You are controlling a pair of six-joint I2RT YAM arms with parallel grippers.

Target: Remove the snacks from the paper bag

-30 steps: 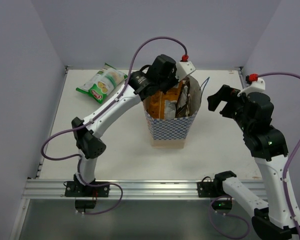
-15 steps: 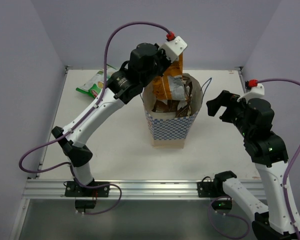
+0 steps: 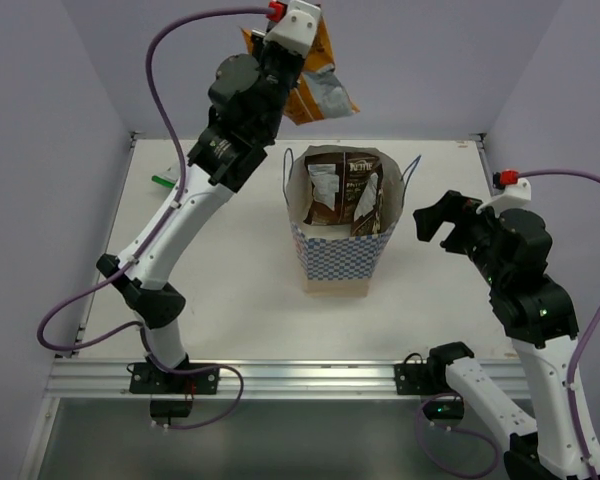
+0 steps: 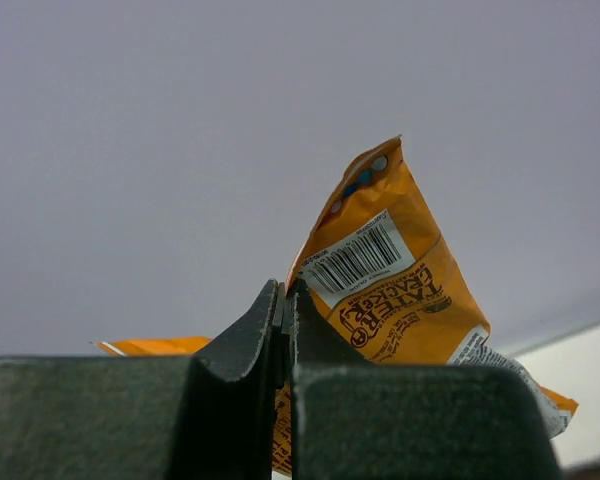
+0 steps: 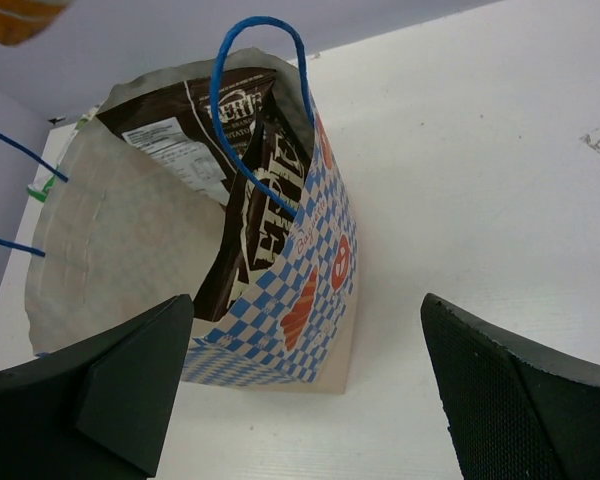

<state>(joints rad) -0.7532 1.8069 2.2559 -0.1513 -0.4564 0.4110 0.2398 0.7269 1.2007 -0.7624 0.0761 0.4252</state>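
Fingers (image 4: 242, 335) of the left gripper (image 4: 286, 298) are pressed shut on the upper edge of the orange packet (image 4: 390, 290), held high above the paper bag (image 3: 342, 262) and toward its far-left side. The right gripper (image 3: 442, 212) hangs to the right of the bag, apart from it, its fingers spread wide on nothing. Inside the bag stand two packets side by side: one dark brown packet (image 3: 323, 190) and a second brown packet (image 3: 366, 195). Half a second ago the orange packet was only partly out of the bag's mouth; now it is clear of it. The count is two brown, one orange and one green packet (image 3: 163, 181), a mere sliver left of the bag behind the left arm (image 3: 180, 225).
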